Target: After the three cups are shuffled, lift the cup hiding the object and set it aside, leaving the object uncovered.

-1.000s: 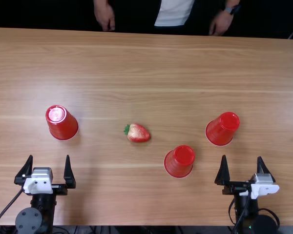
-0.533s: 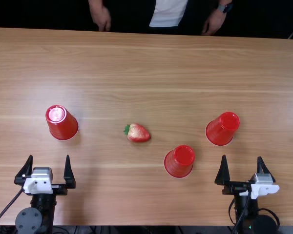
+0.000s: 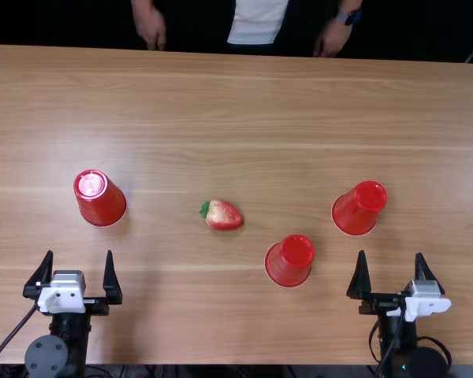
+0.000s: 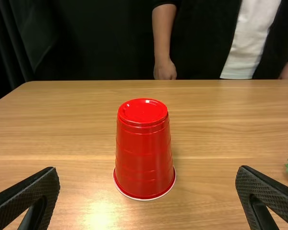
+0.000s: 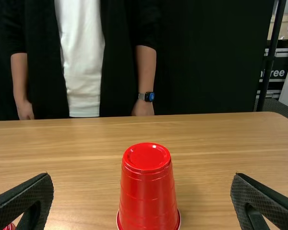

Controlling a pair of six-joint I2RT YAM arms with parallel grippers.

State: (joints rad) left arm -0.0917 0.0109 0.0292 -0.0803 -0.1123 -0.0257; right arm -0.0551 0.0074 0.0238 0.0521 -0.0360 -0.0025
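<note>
Strawberry (image 3: 221, 214) lay bare between left cup (image 3: 100, 198) and middle cup (image 3: 290, 260); right cup (image 3: 359, 207) apart; left gripper (image 3: 79, 254), right gripper (image 3: 389, 254) spread wide, empty.

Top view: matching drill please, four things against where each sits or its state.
1 strawberry
2 leftmost cup
3 nearest cup
4 right pincer

a open, near edge, right side
b uncovered on the table
c upside down, ahead of the left pincer
d upside down, right of the strawberry, closer to the near edge

Pairs: 1-b; 2-c; 3-d; 4-a
</note>
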